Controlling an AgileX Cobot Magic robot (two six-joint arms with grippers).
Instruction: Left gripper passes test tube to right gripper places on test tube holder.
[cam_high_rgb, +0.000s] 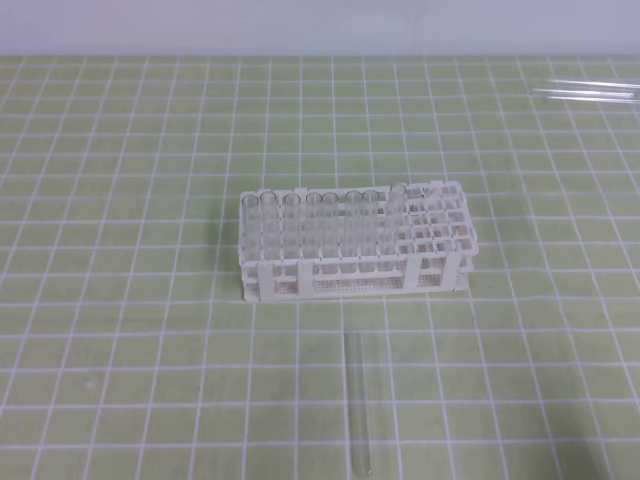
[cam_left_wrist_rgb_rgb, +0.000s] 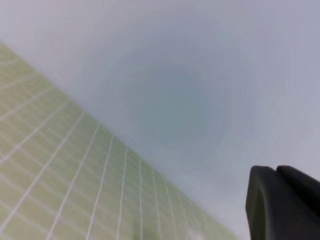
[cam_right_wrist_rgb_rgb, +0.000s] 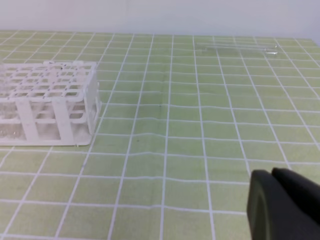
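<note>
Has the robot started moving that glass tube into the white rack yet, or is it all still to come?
Several clear tubes already stand in the white plastic lattice rack. Nothing is in hand: one slim clear glass test tube lies flat on the green checked mat in front of the rack, and both black hands, left and right, are shut and hold nothing. Pickup, handover and placing all remain.

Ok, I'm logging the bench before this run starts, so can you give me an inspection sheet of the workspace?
Surface: green mat with white grid lines, flat.
Job's things: white plastic lattice rack, tubes standing in its left part; slim clear glass test tube lying on the mat in front of it.
Clutter: more clear glass tubes lying far right.
Grippers: black left claw shut, empty; black right claw shut, empty; both away from the rack.
Cables: nothing seen.
Surroundings: plain pale wall behind.
</note>
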